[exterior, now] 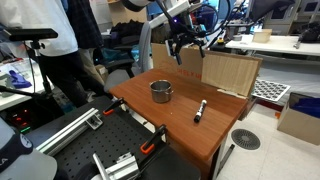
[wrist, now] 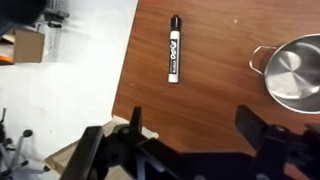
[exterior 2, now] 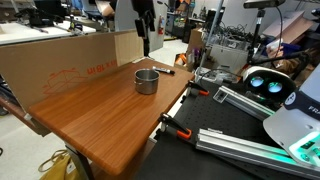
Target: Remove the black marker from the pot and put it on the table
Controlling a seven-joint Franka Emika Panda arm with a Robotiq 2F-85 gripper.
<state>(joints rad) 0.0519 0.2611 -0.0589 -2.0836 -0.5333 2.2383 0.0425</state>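
Note:
The black marker (wrist: pixel 174 48) lies flat on the reddish-brown table (wrist: pixel 220 40), outside the pot and near the table's edge. It shows in both exterior views (exterior: pixel 200 111) (exterior 2: pixel 163 69). The small grey metal pot (exterior: pixel 161 91) (exterior 2: pixel 147 81) stands upright on the table, and its inside looks empty in the wrist view (wrist: pixel 295 72). My gripper (wrist: pixel 193 110) is open and empty, with only bare wood between its fingers. It hangs high above the table's far side (exterior: pixel 185 48) (exterior 2: pixel 146 40), well clear of the marker and the pot.
An upright tan cardboard sheet (exterior: pixel 225 72) (exterior 2: pixel 60 55) stands along the table's far side. Orange clamps (exterior: pixel 150 140) (exterior 2: pixel 175 128) sit on the black board next to the table beside aluminium rails. A person (exterior: pixel 60 40) stands nearby. A cardboard box (wrist: pixel 28 45) sits on the floor.

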